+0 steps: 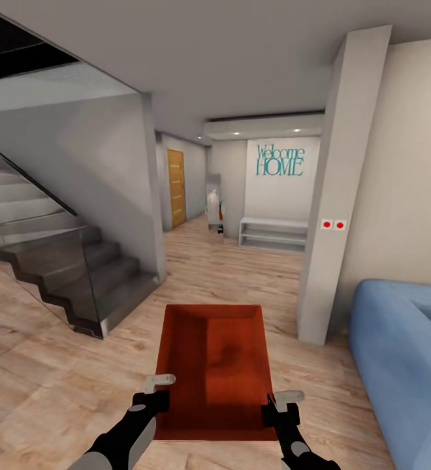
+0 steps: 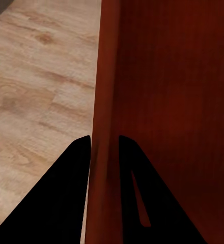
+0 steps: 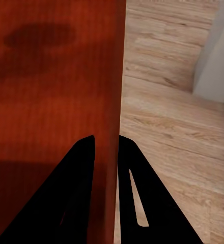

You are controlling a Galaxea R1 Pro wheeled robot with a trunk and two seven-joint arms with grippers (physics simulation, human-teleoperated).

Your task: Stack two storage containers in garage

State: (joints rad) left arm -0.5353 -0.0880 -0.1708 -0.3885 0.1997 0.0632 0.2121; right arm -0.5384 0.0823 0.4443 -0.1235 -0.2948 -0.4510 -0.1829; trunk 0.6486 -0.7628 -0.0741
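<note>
Your left gripper [image 2: 104, 152] pinched the thin side wall of the red-orange container [image 2: 163, 86], one dark finger on each face, above the light wood plank floor [image 2: 40, 86].

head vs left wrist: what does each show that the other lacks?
Head alone: the staircase, the blue sofa, the "Welcome HOME" lettering, the right gripper on the container's right wall, and the container's whole open top.
Left wrist alone: a close look at the left wall pinched between the two fingers, one on each side of it.
Both: the red-orange storage container, the left gripper and the light wood plank floor.
</note>
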